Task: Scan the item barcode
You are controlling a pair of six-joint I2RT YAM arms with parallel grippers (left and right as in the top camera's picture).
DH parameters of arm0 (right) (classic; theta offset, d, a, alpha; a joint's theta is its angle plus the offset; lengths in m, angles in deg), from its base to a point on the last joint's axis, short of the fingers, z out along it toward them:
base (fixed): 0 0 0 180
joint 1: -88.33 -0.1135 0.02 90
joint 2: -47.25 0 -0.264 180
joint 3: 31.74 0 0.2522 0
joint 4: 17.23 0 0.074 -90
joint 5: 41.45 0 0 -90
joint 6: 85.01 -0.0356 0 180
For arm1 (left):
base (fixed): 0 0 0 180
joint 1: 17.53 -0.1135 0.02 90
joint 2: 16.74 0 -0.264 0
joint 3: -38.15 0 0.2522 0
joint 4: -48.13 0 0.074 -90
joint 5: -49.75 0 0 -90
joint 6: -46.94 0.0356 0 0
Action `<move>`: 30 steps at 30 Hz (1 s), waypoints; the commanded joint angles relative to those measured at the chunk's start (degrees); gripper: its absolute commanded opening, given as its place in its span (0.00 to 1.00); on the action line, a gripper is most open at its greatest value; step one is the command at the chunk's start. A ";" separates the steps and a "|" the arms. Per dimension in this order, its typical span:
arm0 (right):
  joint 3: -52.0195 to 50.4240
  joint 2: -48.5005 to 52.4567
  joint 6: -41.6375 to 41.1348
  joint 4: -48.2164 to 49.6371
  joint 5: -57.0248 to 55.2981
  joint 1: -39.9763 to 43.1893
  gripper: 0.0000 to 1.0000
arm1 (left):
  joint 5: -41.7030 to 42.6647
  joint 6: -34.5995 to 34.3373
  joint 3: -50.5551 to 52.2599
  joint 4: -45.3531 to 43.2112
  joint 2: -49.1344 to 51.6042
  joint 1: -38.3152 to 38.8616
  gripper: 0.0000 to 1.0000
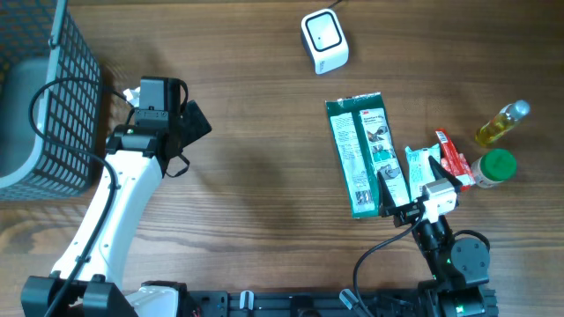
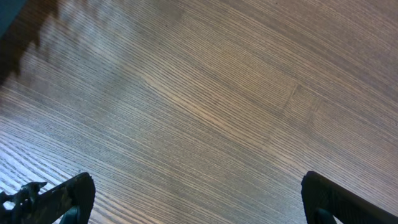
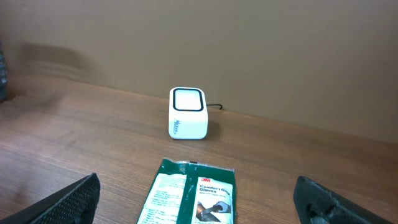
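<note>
Spreading wide with nothing between its fingers, the right hand [image 1: 416,187] is held well above the near right of the worktop [image 1: 264,185]. It is released, and its two dark fingers [image 3: 74,200] show only at the bottom corners of the right wrist view. The green glove pack [image 1: 363,155] lies flat on the worktop, printed side up, with its long side running away from the robot. Its near end lies lower than the hand's left finger, which does not touch it. From the right wrist camera the pack [image 3: 189,194] lies just ahead and below. Beyond it stands the white barcode scanner [image 3: 188,113], well apart from the pack, its dark-framed window turned toward the camera and a thin cable [image 3: 215,107] leaving its back. Overhead, the scanner [image 1: 324,40] stands near the far edge.

Right of the pack, close together, lie a small teal-and-white soft packet, a red packet [image 1: 453,157], a green-lidded jar [image 1: 494,167] and a bottle of yellow liquid [image 1: 502,123].

The left hand [image 1: 167,101] is far across the worktop beside a dark wire basket [image 1: 79,70]. It too is released and holds nothing; its fingers [image 2: 62,196] frame only bare wood.
</note>
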 commanded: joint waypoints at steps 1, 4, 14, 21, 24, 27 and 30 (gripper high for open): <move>-0.04 -0.61 0.68 0.13 0.66 -0.02 1.00 | -0.72 0.28 -0.35 -0.13 -2.16 -0.22 1.00; -0.04 -0.61 0.68 0.13 0.66 -0.02 1.00 | -0.76 0.31 -0.35 -0.15 -7.30 -0.22 1.00; -0.04 -0.61 0.68 0.13 0.66 -0.02 1.00 | -7.04 0.31 -0.35 -0.02 -37.20 -0.26 1.00; -0.04 -0.61 0.68 0.13 0.66 -0.02 1.00 | -6.05 0.24 -0.35 11.21 -53.90 -0.26 1.00; -0.04 -0.61 0.70 0.13 0.66 -0.02 1.00 | -6.01 0.02 0.31 15.43 -57.44 -0.26 1.00; -0.04 -0.61 0.68 0.13 0.66 -0.02 1.00 | -3.96 0.04 2.21 15.34 -61.79 -0.63 1.00; -0.04 -0.61 0.68 0.13 0.66 -0.02 1.00 | -3.48 0.04 5.40 15.30 -67.54 -1.60 1.00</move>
